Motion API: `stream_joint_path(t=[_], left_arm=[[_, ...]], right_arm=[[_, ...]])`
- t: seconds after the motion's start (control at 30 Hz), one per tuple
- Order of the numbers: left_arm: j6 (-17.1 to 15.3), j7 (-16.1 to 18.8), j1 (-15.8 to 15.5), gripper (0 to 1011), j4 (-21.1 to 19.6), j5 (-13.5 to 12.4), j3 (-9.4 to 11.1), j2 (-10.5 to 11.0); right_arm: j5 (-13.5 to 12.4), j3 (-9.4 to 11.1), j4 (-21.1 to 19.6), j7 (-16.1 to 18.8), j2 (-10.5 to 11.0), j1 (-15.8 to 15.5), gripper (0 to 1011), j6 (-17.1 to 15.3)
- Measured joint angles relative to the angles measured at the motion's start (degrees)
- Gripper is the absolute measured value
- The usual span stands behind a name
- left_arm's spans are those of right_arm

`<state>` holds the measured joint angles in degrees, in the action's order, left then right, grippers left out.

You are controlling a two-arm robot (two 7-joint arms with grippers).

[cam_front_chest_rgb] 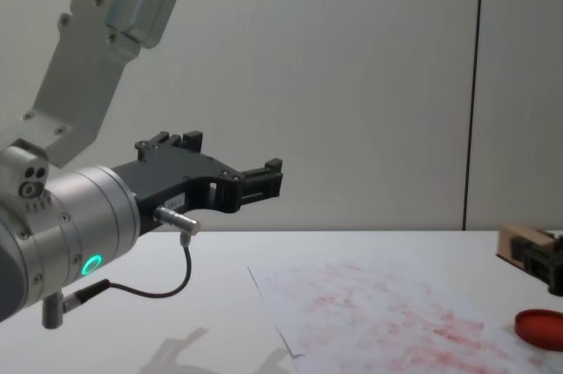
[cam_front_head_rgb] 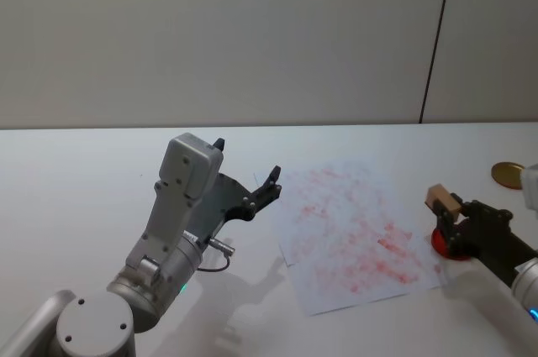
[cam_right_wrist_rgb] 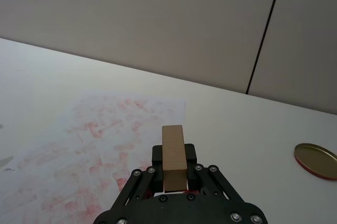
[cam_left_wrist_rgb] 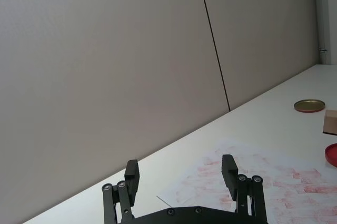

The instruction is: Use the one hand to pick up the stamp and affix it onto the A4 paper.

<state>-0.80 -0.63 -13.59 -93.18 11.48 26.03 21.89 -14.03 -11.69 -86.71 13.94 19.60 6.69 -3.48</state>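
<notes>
The stamp (cam_front_head_rgb: 440,200) is a small tan wooden block, and my right gripper (cam_front_head_rgb: 448,221) is shut on it just above the round red ink pad (cam_front_head_rgb: 451,247) at the right. The right wrist view shows the stamp (cam_right_wrist_rgb: 172,145) standing between the black fingers (cam_right_wrist_rgb: 190,153). The A4 paper (cam_front_head_rgb: 353,231), white with faint red marks, lies flat left of that gripper. In the chest view the stamp (cam_front_chest_rgb: 519,241) hangs above the red pad (cam_front_chest_rgb: 538,323). My left gripper (cam_front_head_rgb: 249,182) is raised off the table left of the paper, open, with nothing in it.
A flat gold lid (cam_front_head_rgb: 508,174) lies on the white table (cam_front_head_rgb: 84,172) behind the right gripper. A grey wall with one dark vertical seam (cam_front_head_rgb: 435,38) closes the far side. The left arm's grey housing (cam_front_head_rgb: 181,206) stands tall at the front left.
</notes>
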Motion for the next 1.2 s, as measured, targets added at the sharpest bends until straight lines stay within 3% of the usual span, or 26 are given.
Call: stream_joint_path(t=[0.7,1.2], left_arm=[[0.0,0.0,0.0,993,0.0,0.0,0.0,0.0],[0.0,0.0,0.0,993,0.0,0.0,0.0,0.0]], right_arm=[[-1.0,1.0,7.7,-0.6,-0.2,2.6,220,-0.7],[-0.7,0.9,9.3,-0.3,-0.4,2.8,232,-1.2]])
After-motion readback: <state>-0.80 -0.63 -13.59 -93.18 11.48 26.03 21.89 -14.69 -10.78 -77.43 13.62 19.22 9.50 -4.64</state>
